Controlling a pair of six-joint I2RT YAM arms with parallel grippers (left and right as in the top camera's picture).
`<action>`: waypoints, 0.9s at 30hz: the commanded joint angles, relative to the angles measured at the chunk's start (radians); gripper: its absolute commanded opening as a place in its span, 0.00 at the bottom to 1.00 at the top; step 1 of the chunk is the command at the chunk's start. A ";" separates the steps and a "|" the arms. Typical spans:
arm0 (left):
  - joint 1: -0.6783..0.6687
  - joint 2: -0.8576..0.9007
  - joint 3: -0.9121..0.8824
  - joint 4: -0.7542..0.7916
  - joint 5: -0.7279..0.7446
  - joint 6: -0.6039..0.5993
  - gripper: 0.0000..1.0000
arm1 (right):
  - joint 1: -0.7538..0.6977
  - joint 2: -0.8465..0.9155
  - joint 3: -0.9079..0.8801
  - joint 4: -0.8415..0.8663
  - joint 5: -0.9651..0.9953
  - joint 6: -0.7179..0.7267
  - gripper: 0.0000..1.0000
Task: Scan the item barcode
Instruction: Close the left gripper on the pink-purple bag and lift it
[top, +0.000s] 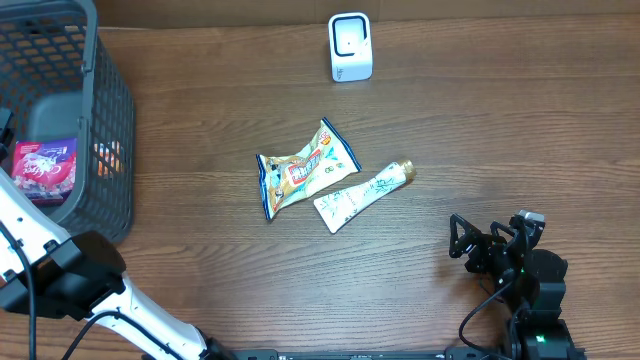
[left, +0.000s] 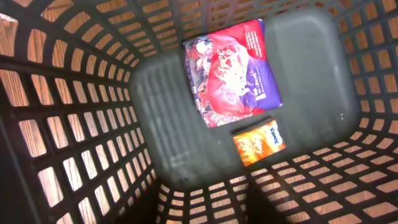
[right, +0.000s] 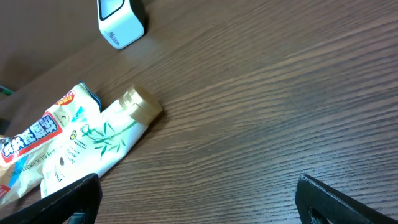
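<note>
Tube mid-table, touching snack packet: light, soft, likely slippery, so pinch near the stiff cap; right gripper spread wide nearby; left gripper above basket, jaws partly open, can't tell whether moving.

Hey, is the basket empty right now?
No, the left wrist view shows a purple packet and a small orange packet lying on the floor of the basket.
</note>
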 joint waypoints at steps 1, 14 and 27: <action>0.006 0.026 0.003 0.004 -0.008 -0.008 1.00 | -0.001 0.003 -0.010 0.009 -0.005 -0.002 1.00; -0.002 0.270 0.003 -0.011 -0.007 -0.282 1.00 | -0.001 0.003 -0.010 0.005 -0.005 -0.003 1.00; -0.089 0.378 0.002 -0.011 -0.134 -0.349 1.00 | -0.001 0.003 -0.010 0.005 0.019 -0.003 1.00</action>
